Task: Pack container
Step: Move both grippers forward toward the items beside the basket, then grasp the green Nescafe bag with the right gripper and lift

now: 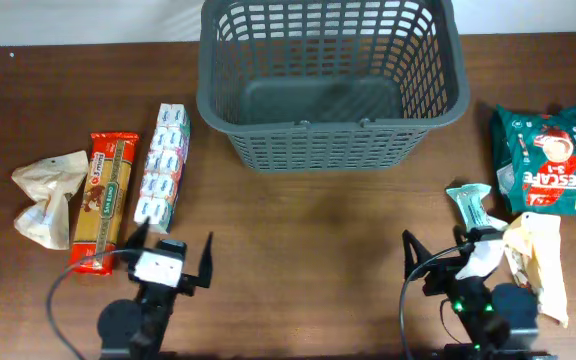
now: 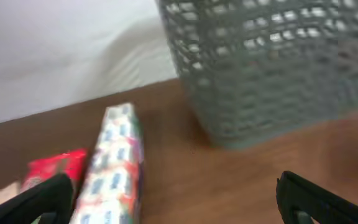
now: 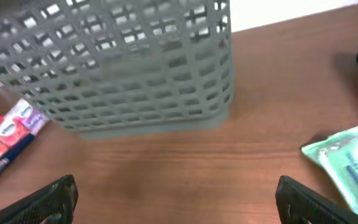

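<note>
Evidently staged for packing, the empty grey basket (image 1: 318,150) sits flanked by a white multipack (image 1: 163,165) and Nescafe pouch (image 1: 550,160), with left gripper (image 1: 174,238) and right gripper (image 1: 440,246) both released, holding nothing.

The overhead camera looks down at a slant, taking in most of the table (image 1: 298,225). Both wrist cameras sit low over it, facing the container (image 2: 272,74), which fills the upper right in the left view and the upper left in the right.
</note>
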{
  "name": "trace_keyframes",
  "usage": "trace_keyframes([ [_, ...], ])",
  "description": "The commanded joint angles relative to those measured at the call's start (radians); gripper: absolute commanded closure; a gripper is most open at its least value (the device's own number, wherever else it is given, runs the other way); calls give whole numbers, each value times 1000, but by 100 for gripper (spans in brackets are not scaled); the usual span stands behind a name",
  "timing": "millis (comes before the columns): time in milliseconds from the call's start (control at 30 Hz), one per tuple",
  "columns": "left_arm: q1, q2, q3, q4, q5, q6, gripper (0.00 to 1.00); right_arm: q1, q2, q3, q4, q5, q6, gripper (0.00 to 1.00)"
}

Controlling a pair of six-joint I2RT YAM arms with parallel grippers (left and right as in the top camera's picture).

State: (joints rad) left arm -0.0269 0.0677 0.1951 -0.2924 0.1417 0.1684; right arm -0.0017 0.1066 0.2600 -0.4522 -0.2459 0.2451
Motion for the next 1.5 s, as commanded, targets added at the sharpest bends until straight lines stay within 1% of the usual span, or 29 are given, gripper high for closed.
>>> trace_keyframes([
  [0, -3, 132, 176, -81, -170, -46, 1, 8, 151, 193, -48, 66, -40, 1],
  [100, -2, 296, 289, -117, -176, -17, 1, 6, 341, 408, -183, 153, -136, 1],
  [167, -1, 434, 380, -109, -175, -12, 1, 6, 496, 620, -322, 233, -201, 1],
  [200, 0, 463, 403, -109, -175, -3, 1, 6, 549, 698, -372, 256, -225, 1],
  [267, 10, 572, 485, -116, -175, 23, 1, 6, 680, 910, -504, 273, -299, 1],
  [333, 29, 679, 570, -137, -175, 44, 1, 6, 788, 1100, -624, 262, -312, 1],
  [433, 63, 809, 663, -157, -172, 46, 1, 6, 903, 1332, -827, 248, -312, 1],
  [500, 79, 882, 705, -159, -172, 46, 1, 6, 957, 1442, -906, 285, -306, 1],
  [533, 85, 912, 717, -158, -172, 46, 1, 6, 978, 1485, -930, 320, -275, 1],
  [600, 91, 957, 727, -157, -172, 46, 1, 6, 1009, 1546, -951, 394, -227, 1],
  [667, 91, 989, 727, -158, -172, 46, 1, -13, 1032, 1579, -954, 421, -225, 1],
  [733, 91, 1027, 727, -158, -172, 46, 1, -63, 1056, 1594, -954, 428, -225, 1],
  [767, 91, 1042, 727, -158, -172, 46, 1, -92, 1068, 1593, -954, 426, -225, 1],
  [800, 91, 1073, 727, -158, -172, 46, 1, -166, 1102, 1593, -957, 418, -225, 1],
  [867, 91, 1101, 727, -158, -172, 46, 1, -243, 1142, 1593, -953, 384, -210, 1],
  [1033, 91, 1166, 727, -158, -172, 46, 1, -405, 1270, 1593, -919, 381, -211, 1],
  [1067, 91, 1184, 727, -158, -172, 46, 1, -441, 1323, 1593, -904, 386, -211, 1],
  [1267, 91, 1226, 727, -158, -172, 46, 1, -471, 1485, 1593, -814, 412, -213, 1],
  [1300, 91, 1231, 727, -158, -172, 46, 1, -471, 1545, 1593, -759, 414, -259, 1],
  [1367, 91, 1232, 727, -158, -172, 46, 1, -469, 1612, 1593, -723, 376, -331, 1],
  [1400, 91, 1232, 727, -158, -172, 46, 1, -470, 1704, 1593, -710, 287, -389, 0],
  [1467, 91, 1232, 727, -158, -172, 46, 1, -470, 1780, 1593, -700, 232, -455, 0],
])
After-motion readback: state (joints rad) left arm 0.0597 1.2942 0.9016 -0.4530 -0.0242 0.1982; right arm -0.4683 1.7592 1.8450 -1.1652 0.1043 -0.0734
